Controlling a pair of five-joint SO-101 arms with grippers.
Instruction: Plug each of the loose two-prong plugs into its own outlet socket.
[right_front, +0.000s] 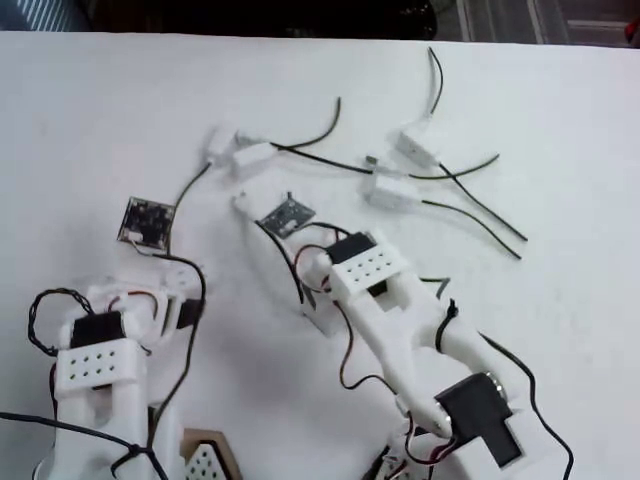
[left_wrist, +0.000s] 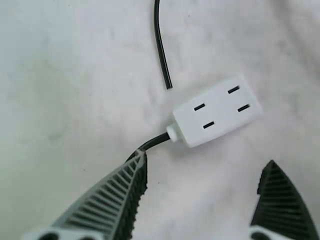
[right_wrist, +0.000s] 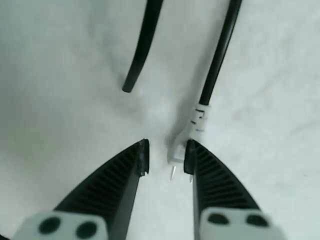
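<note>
I'm hovering my left gripper, spread wide, near the outlet socket. My right gripper is straddling a plug, seemingly not yet clenched.

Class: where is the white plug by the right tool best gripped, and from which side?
Grip the plug by its body, probably across its sides from above. It lies flat, prongs pointing at the right tool and cord trailing away, so both ends stay free.

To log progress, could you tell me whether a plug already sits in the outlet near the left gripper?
No, the white outlet shows all four slots empty.
</note>
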